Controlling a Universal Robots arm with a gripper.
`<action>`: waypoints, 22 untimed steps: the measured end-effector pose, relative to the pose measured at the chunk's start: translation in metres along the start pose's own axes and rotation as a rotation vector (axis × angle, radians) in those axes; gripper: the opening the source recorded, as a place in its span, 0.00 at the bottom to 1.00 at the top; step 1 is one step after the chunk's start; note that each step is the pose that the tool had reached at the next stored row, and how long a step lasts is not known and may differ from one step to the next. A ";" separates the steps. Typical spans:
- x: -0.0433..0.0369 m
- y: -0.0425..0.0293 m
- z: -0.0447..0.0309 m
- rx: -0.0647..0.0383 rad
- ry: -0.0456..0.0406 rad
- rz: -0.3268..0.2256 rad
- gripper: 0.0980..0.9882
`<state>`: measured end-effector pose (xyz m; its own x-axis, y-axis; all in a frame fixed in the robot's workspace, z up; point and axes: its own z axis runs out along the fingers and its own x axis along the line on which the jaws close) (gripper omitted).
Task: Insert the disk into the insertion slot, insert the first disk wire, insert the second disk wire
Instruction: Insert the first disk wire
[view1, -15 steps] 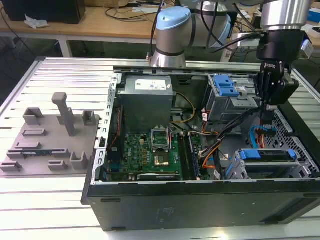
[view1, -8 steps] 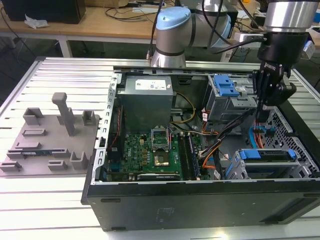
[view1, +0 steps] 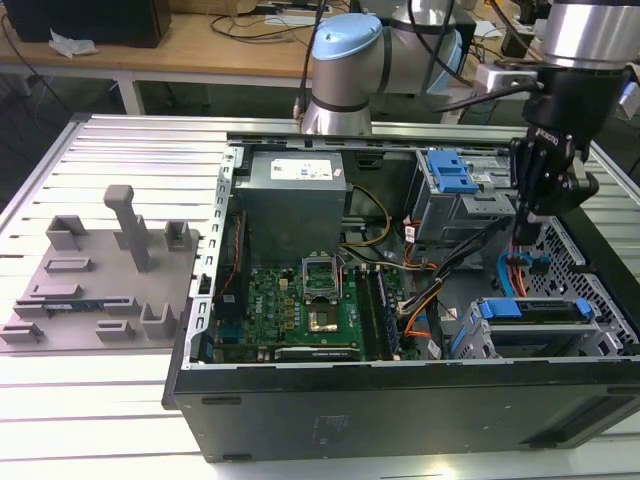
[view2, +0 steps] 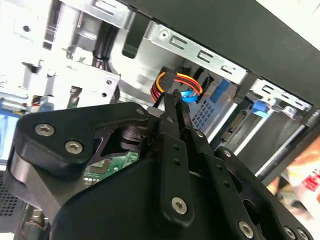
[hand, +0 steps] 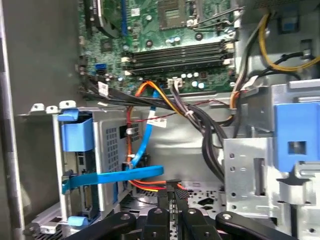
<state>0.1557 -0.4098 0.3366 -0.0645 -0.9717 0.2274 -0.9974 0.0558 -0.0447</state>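
Now, claw (hand: 172, 187) clenched on the orange-and-red disk wire (view2: 176, 84), best keep its plug square to the disk (view1: 535, 320) and press gently

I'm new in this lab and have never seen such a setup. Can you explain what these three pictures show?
A robot arm with a gripper is reaching into an open computer case lying on a slatted table. The exterior view comes from a camera off the arm; both wrist views come from cameras riding on the arm, looking along the gripper. Toward the exterior view's left lies a grey plate of holders. The disk, in its blue carrier, already sits in the low slot. The gripper is shut, its tips at orange and red wires; whether it grips them I cannot tell.
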 end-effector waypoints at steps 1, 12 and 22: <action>0.0014 -0.0001 -0.0005 -0.001 -0.0152 0.000 0.07; 0.0288 -0.0022 -0.0117 -0.021 -0.1477 0.003 0.07; 0.0623 -0.0046 -0.0073 -0.043 -0.1640 0.003 0.07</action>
<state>0.1561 -0.4689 0.3581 -0.0647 -0.9958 0.0654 -0.9979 0.0646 -0.0030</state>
